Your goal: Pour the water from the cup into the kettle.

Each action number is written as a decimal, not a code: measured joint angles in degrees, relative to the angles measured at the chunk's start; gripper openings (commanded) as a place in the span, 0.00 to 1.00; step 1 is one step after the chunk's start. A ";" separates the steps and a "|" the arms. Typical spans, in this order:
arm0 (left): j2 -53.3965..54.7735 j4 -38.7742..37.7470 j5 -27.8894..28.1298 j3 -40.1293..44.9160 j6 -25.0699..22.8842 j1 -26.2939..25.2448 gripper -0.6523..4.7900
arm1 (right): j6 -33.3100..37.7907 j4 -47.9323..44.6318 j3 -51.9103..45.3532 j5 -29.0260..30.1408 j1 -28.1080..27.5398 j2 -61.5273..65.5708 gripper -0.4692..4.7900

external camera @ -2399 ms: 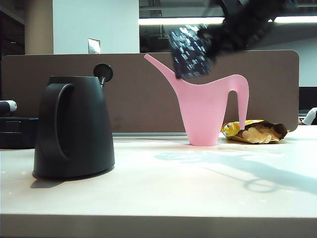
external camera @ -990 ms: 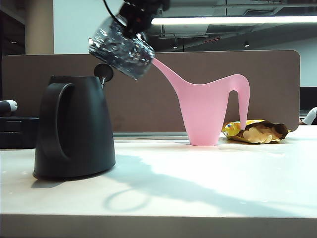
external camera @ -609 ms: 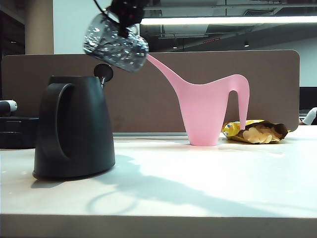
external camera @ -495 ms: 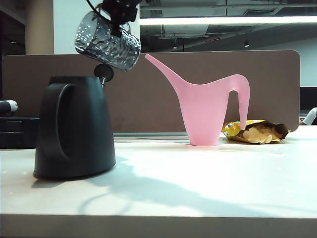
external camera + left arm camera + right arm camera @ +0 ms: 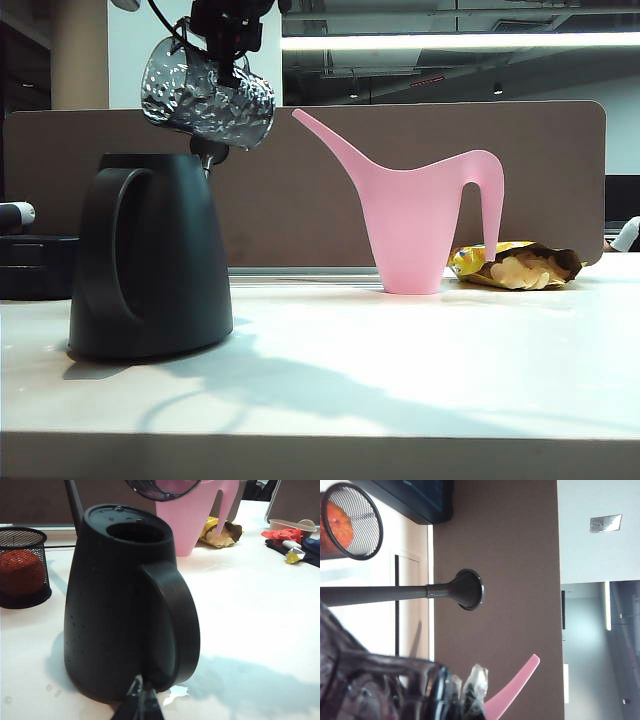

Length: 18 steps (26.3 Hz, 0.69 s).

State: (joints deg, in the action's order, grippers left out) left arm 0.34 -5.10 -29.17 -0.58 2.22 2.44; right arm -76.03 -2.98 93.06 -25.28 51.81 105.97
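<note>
The black kettle [image 5: 150, 255] stands at the left of the table, its round top opening [image 5: 137, 532] bare. My right gripper [image 5: 230, 35] reaches in from above and is shut on the cup [image 5: 207, 92]. The cup is a bumpy translucent mug tipped on its side just above the kettle's spout tip. In the left wrist view the cup's rim [image 5: 162, 486] hangs over the far edge of the opening. The right wrist view has the cup [image 5: 375, 690] close beside the right gripper [image 5: 462, 695]. The water is out of view. My left gripper [image 5: 142, 705] is shut and empty, low in front of the kettle's handle [image 5: 175, 625].
A tall pink watering can [image 5: 420, 210] stands behind and right of the kettle, its spout reaching toward the cup. An opened snack bag [image 5: 515, 265] lies to its right. A black mesh basket [image 5: 22, 572] sits beside the kettle. Small coloured items [image 5: 295, 535] lie at the far right.
The right gripper carried the cup leftward, from near the pink can's spout to over the kettle's top, tipping it further onto its side. The left gripper and kettle stayed put.
</note>
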 measured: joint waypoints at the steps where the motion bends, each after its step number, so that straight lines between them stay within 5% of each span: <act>1: 0.00 0.02 0.02 0.00 0.00 0.00 0.11 | -0.22 -0.17 0.00 0.00 0.00 0.02 0.08; 18: 0.00 0.15 0.00 0.00 0.00 0.00 0.11 | -9.20 -3.23 0.11 -0.04 2.10 2.49 0.08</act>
State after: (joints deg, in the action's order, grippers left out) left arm 0.34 -4.95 -29.17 -0.58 2.22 2.44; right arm -85.23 -6.22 93.17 -25.32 53.91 108.47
